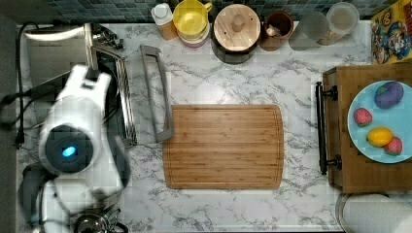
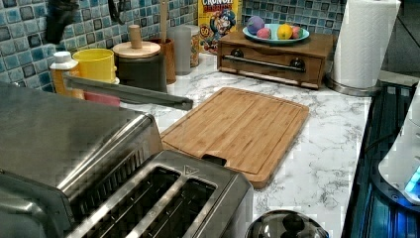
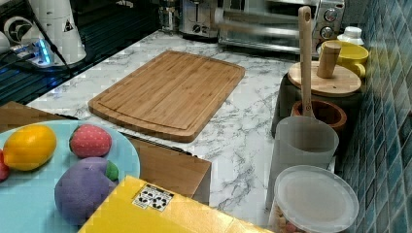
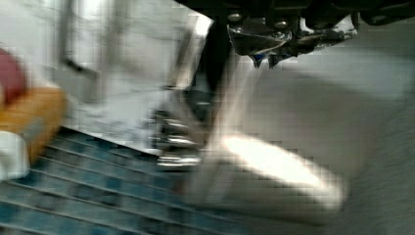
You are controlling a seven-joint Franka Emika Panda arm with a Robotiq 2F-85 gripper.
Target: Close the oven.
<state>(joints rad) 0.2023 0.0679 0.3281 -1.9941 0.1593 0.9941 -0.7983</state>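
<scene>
The oven (image 1: 53, 53) stands at the top view's left, a brushed steel box against the tiled wall. Its glass door (image 1: 124, 97) hangs open, tilted out over the counter. The long silver bar handle (image 1: 156, 92) reaches close to the cutting board. In the left view the handle (image 2: 129, 92) juts out beyond the oven's steel top (image 2: 54, 129). The right view has the oven (image 3: 291, 22) at the far end, its door handle (image 3: 262, 18) smeared. My white arm (image 1: 77, 131) hovers over the oven's front part. The gripper's white body (image 4: 293, 22) sits near the oven's steel corner.
A bamboo cutting board (image 1: 223, 145) lies mid-counter, beside the open door. A two-slot toaster (image 2: 163, 198) stands next to the oven. Jars, a yellow cup (image 1: 190, 19) and a wooden-lidded pot (image 1: 236, 29) line the back wall. A wooden box (image 1: 359, 174) carries a fruit plate (image 1: 403, 121).
</scene>
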